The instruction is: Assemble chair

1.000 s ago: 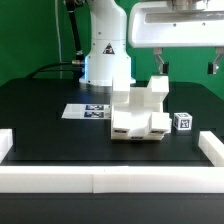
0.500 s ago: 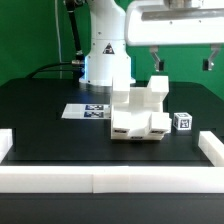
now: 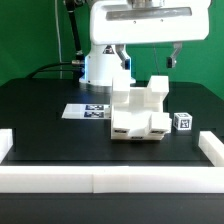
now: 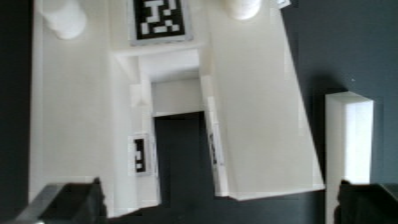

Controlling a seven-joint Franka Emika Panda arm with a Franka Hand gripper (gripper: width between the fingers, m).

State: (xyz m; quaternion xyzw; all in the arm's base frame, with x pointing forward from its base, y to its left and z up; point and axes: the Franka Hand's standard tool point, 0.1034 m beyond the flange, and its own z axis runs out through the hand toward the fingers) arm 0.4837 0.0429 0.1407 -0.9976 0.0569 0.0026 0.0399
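The partly joined chair [image 3: 140, 110], a blocky white piece with slots and small square tags, stands in the middle of the black table. A small white block [image 3: 183, 121] with a tag sits just off it toward the exterior view's right. My gripper [image 3: 148, 60] hangs open above the chair, touching nothing. From the wrist, the chair [image 4: 196, 100] fills the view, with a tag near one end and two long legs around a slot. The small block [image 4: 347, 135] lies beside it. My gripper [image 4: 217, 205] holds nothing, and its dark fingertips [image 4: 71, 200] stand wide apart.
The marker board [image 3: 88, 111] lies flat on the table behind the chair, toward the exterior view's left. Long white border rails run along the front [image 3: 110, 180], left [image 3: 5, 145] and right [image 3: 212, 150] edges. The robot's base [image 3: 105, 60] stands at the back.
My gripper has swung toward the exterior view's left, from beyond the small block to over the chair. It stayed open, and the parts have not moved.
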